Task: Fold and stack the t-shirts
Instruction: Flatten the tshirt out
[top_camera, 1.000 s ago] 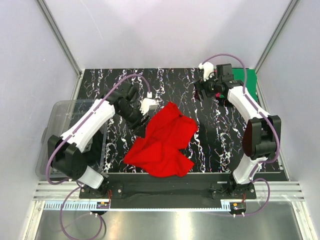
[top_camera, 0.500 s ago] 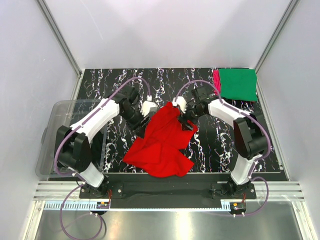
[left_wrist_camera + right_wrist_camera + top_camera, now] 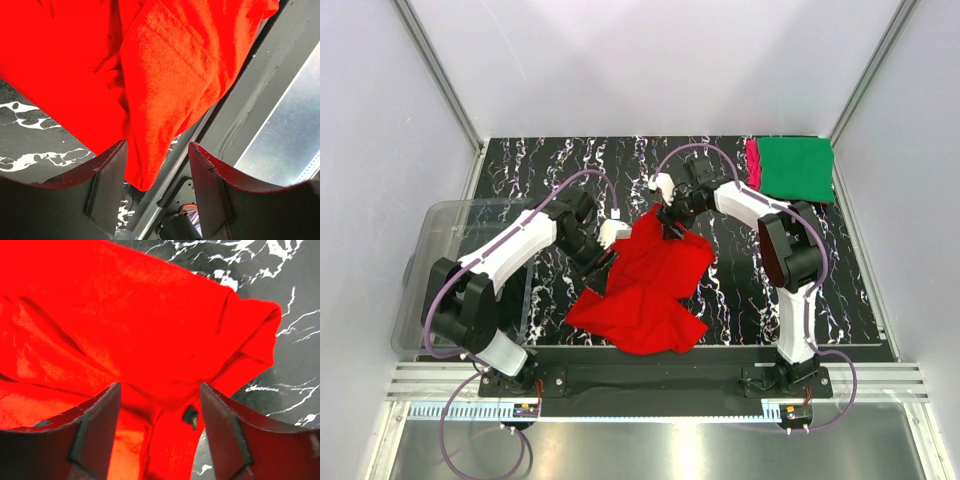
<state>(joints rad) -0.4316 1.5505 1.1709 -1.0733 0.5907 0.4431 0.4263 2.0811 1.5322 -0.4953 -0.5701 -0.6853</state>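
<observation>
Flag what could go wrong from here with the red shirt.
The red t-shirt lies crumpled in overlapping layers; the right gripper, open over a fold, may pinch several layers at once. The shirt's near edge reaches the front edge of the table, so a pull by the left gripper, open at the cloth, could drag it off.

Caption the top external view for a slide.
Both arms' jaws at a crumpled bright red cloth t-shirt; folded square green t-shirt in far right corner.
</observation>
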